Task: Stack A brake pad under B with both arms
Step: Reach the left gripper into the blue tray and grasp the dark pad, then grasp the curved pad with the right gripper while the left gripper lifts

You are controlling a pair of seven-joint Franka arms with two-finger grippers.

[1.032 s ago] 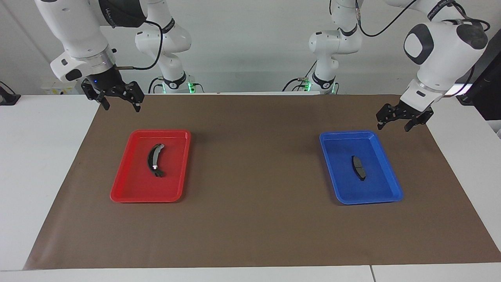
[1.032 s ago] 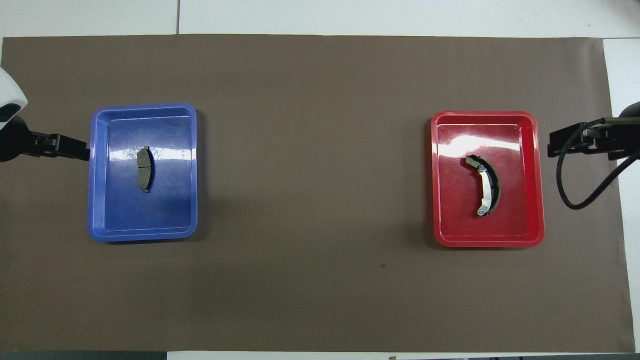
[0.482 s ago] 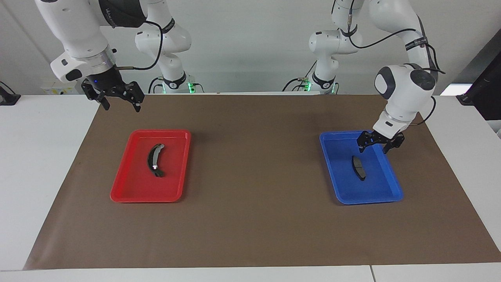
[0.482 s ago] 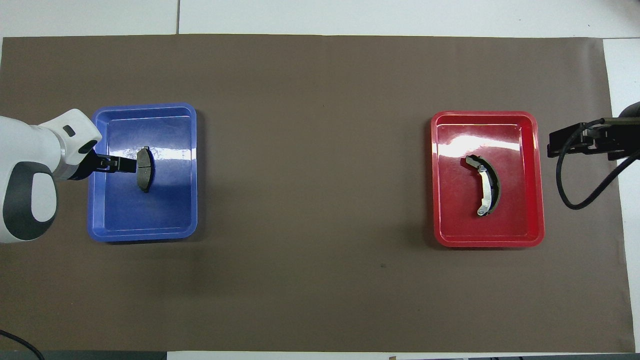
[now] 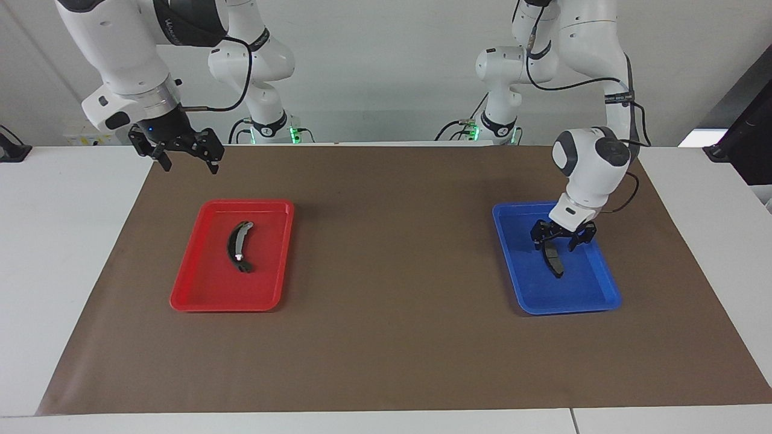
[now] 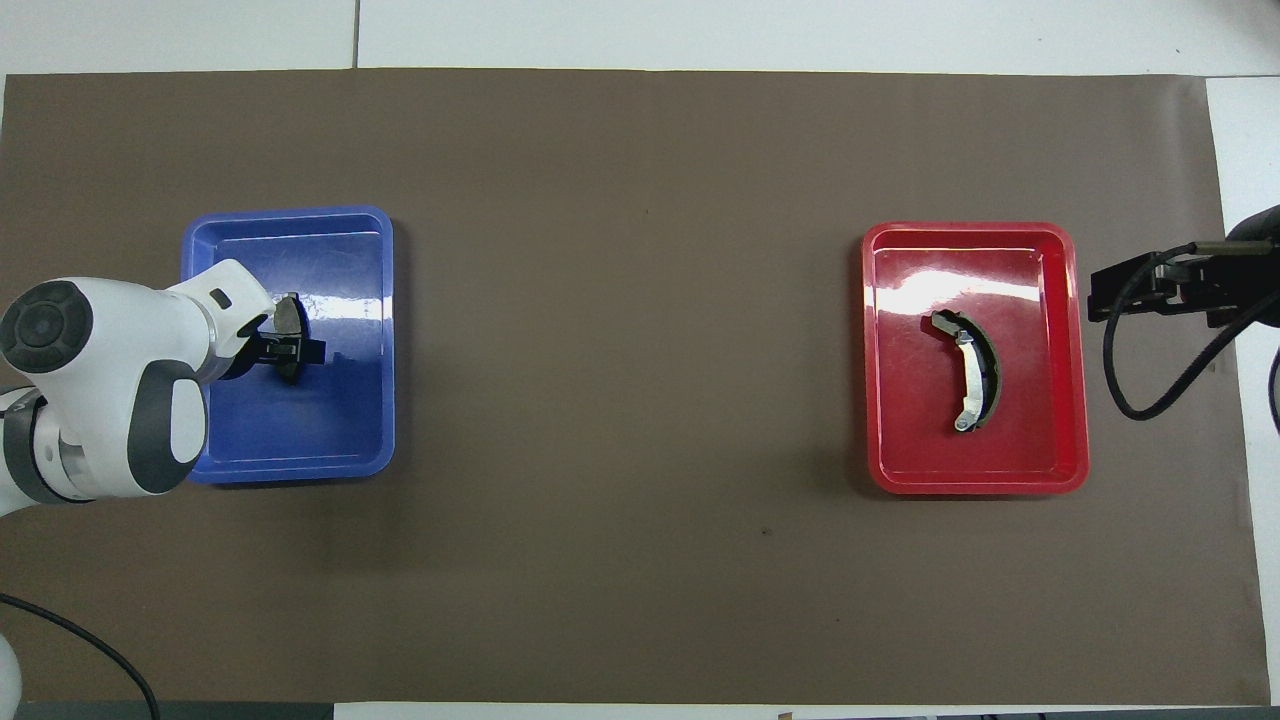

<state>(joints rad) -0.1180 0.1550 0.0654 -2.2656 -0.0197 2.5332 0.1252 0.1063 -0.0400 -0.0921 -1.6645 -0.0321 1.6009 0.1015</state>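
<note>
The A brake pad (image 5: 553,262), short and dark, lies in the blue tray (image 5: 512,265) toward the left arm's end. My left gripper (image 5: 554,243) is open, low over the pad's nearer end, with one finger on either side of it. In the overhead view the left gripper (image 6: 290,350) covers part of the pad (image 6: 289,311). B (image 5: 237,244), the curved pad with a grey strip, lies in the red tray (image 5: 199,298); it also shows in the overhead view (image 6: 972,378). My right gripper (image 5: 188,163) is open and waits, raised, beside the red tray's nearer corner.
Both trays sit on a brown mat (image 5: 386,271) that covers most of the white table. The blue tray (image 6: 300,465) and the red tray (image 6: 880,400) stand far apart, with bare mat (image 6: 640,300) between them.
My left arm has swung in from beside the blue tray and come down over the A brake pad, fingers open around it. The right arm has hardly moved.
</note>
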